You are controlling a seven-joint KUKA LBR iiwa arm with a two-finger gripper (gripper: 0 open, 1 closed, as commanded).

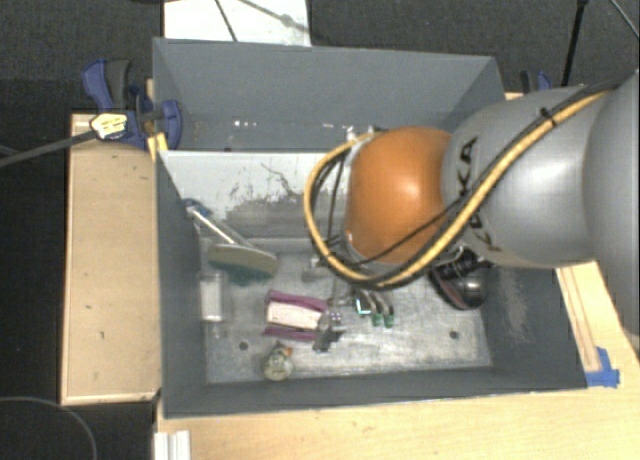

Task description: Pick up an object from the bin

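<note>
- Camera view from above the grey metal bin (300, 98): the arm reaches in from the right, its orange wrist cover (395, 193) hanging over the middle of the floor.
- The end effector (332, 328) sits low, just beside the right end of a flat purple-and-white packet (293, 312) lying near the middle of the bin floor; whether it is apart, together or touching the packet cannot be told from this angle.
- Nearby lie a small round yellowish piece (277, 362) by the front wall, a pale green pad with a handle (240, 256) to the left, and a dark rounded object (462, 286) under the arm on the right.
- Judged from this, the task is at the approach-and-grasp step, with nothing visibly lifted.
- The next move probably calls for centring over the packet, closing on its narrow sides, then rising straight so the thin piece does not slip.
</note>
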